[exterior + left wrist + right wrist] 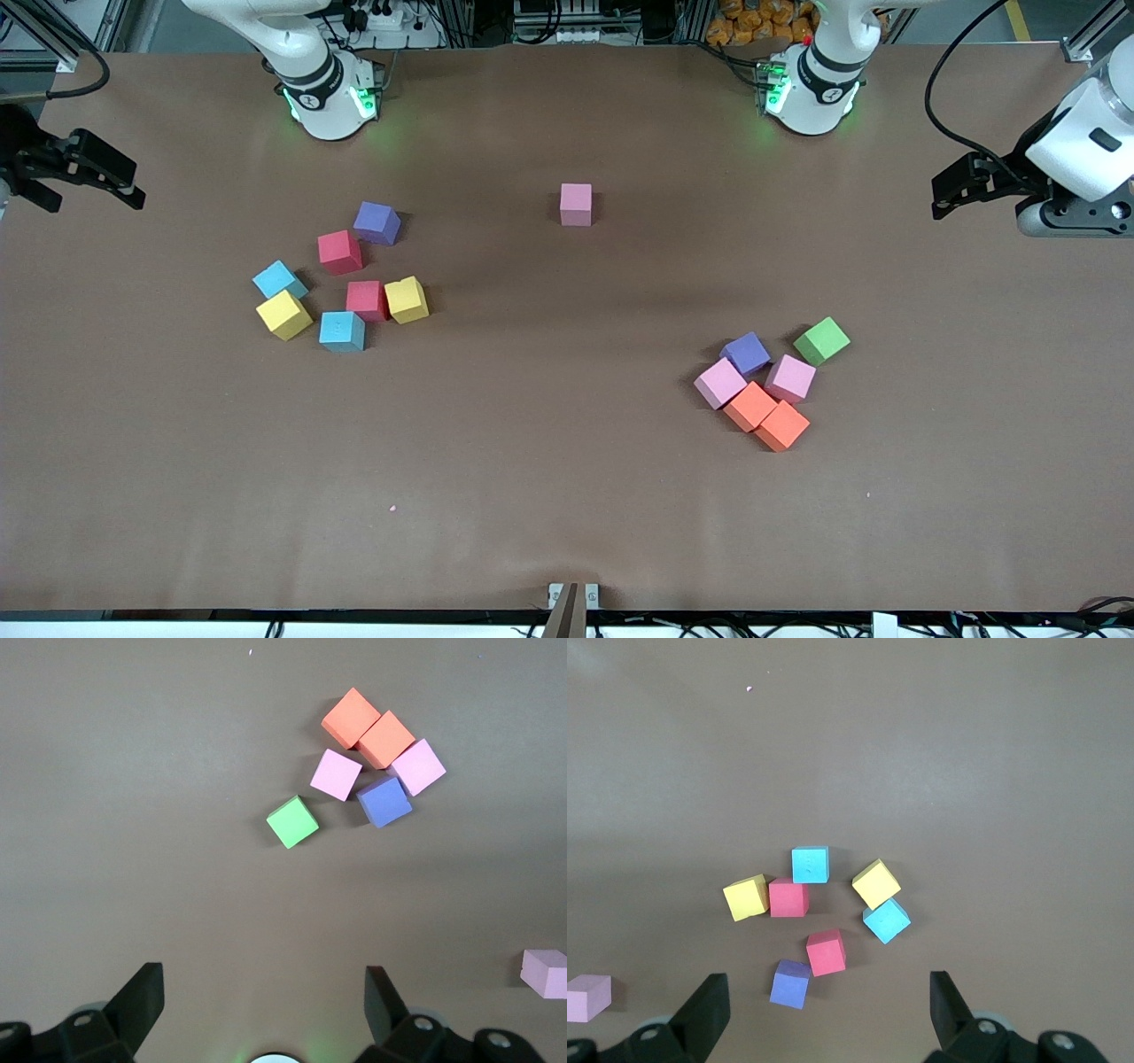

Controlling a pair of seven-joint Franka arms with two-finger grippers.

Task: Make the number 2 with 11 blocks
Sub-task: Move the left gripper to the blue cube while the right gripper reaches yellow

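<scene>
since no digit is laid yet, the blocks sit in two heaps: one (341, 288) toward the right arm's end, one (757, 390) toward the left arm's end, nearer the camera, and a lone pink block (576, 204) mid bench (549, 496). left claw (952, 190) and right claw (106, 177) both wait over the bench ends, jaws apart. best take outer cubes first, square to the faces. green cube (821, 340) beside the heap stays out; touching neighbours crowd the grasp.

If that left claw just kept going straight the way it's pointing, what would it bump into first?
Probably only bare brown table. The open left gripper hangs empty near the table's end, aimed down at open surface, with the small green foam cube nearest that line. Depth is hard to judge, so it might clip it.
</scene>
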